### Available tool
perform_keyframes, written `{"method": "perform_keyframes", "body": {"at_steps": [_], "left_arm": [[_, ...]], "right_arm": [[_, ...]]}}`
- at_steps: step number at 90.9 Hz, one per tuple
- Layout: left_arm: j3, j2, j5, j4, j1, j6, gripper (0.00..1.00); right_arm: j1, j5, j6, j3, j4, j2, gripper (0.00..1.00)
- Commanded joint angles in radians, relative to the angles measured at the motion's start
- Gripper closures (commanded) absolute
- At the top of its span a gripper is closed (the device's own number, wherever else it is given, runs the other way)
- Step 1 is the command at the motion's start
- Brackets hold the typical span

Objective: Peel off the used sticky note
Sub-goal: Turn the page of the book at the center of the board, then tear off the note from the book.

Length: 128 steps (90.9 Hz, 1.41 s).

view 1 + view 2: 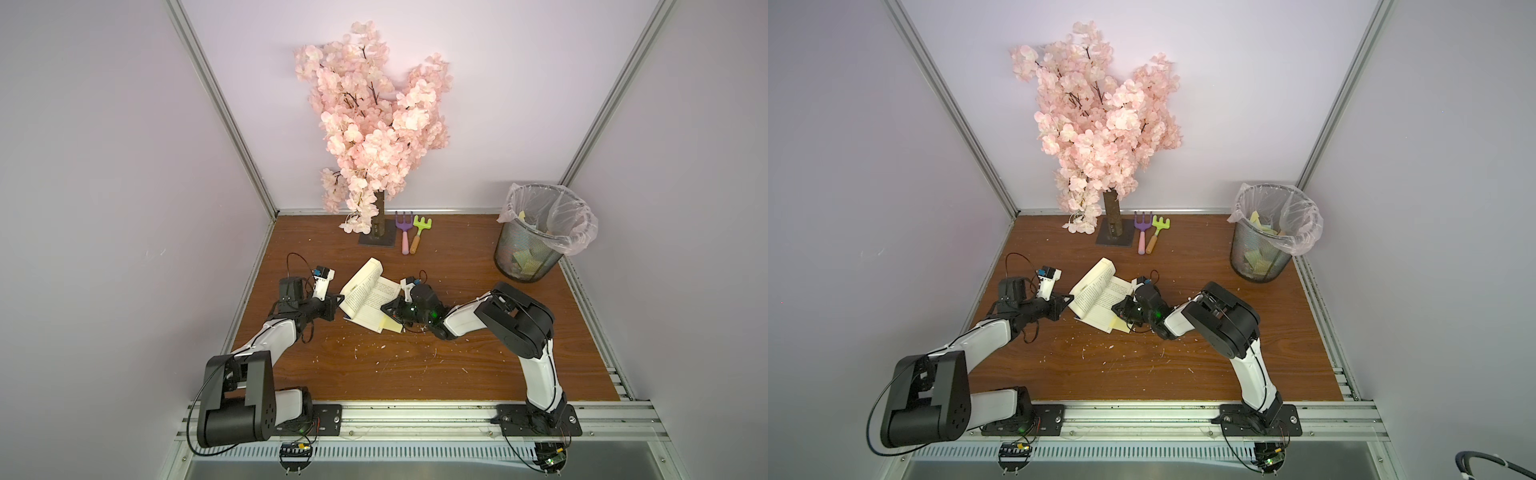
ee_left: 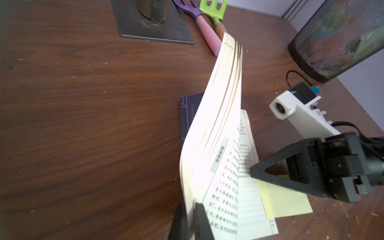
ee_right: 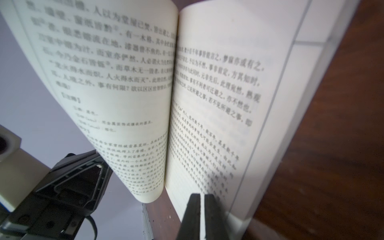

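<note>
On the brown wooden table (image 1: pixel 374 374), the pale-yellow sticky note (image 2: pixel 291 201) juts from the five-o'clock corner of the open cream-paged paperback book (image 1: pixel 365 291), light, limp, likely best pinched at its free edge; left pincer (image 2: pixel 191 209) clamps its raised leaves, right pincer (image 3: pixel 201 199), nearly closed, sits over the note.

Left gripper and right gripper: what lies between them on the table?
The open book, in both top views: left gripper clamps its raised pages, right gripper sits over the flat page.
</note>
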Motion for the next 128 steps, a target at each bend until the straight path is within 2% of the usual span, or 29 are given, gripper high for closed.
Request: {"method": "perform_keyframes", "body": {"at_steps": [1,17,36,51,72,87,98,115,121,122,123,128], "left_arm": [[-0.018,0.038,-0.077,-0.041,0.016,0.009,0.98],[-0.025,0.030,-0.071,-0.030,0.016,0.002,0.98],[-0.029,0.014,-0.067,-0.026,0.017,0.001,0.98],[-0.030,0.012,-0.065,-0.021,0.017,-0.003,0.98],[-0.026,0.030,-0.046,-0.025,0.016,0.000,0.98],[-0.023,0.038,-0.024,-0.030,0.017,0.003,0.98],[-0.027,0.040,-0.014,-0.031,0.016,0.006,0.98],[-0.024,0.046,-0.008,-0.034,0.016,0.010,0.98],[-0.024,0.046,-0.006,-0.035,0.016,0.012,0.98],[-0.023,0.046,-0.005,-0.036,0.016,0.012,0.98],[-0.024,0.045,-0.005,-0.037,0.016,0.012,0.98],[-0.022,0.044,-0.003,-0.039,0.016,0.012,0.98]], "right_arm": [[-0.001,0.031,-0.058,0.023,-0.093,-0.061,0.85],[-0.005,0.010,-0.100,0.035,-0.129,-0.114,0.70],[-0.014,-0.019,-0.169,0.017,-0.185,-0.190,0.59],[-0.015,0.006,-0.222,-0.047,-0.253,-0.261,0.50],[-0.003,-0.009,-0.225,-0.164,-0.250,-0.313,0.48],[0.039,-0.055,-0.189,-0.180,-0.187,-0.271,0.45],[0.057,-0.093,-0.139,-0.174,-0.100,-0.214,0.48],[0.051,-0.124,-0.010,-0.199,0.125,-0.115,0.63],[0.038,-0.120,0.008,-0.201,0.133,-0.094,0.74],[0.034,-0.119,0.014,-0.206,0.139,-0.090,0.81],[0.034,-0.119,0.014,-0.206,0.139,-0.090,0.81],[0.018,-0.116,0.030,-0.225,0.157,-0.085,0.96]]}}
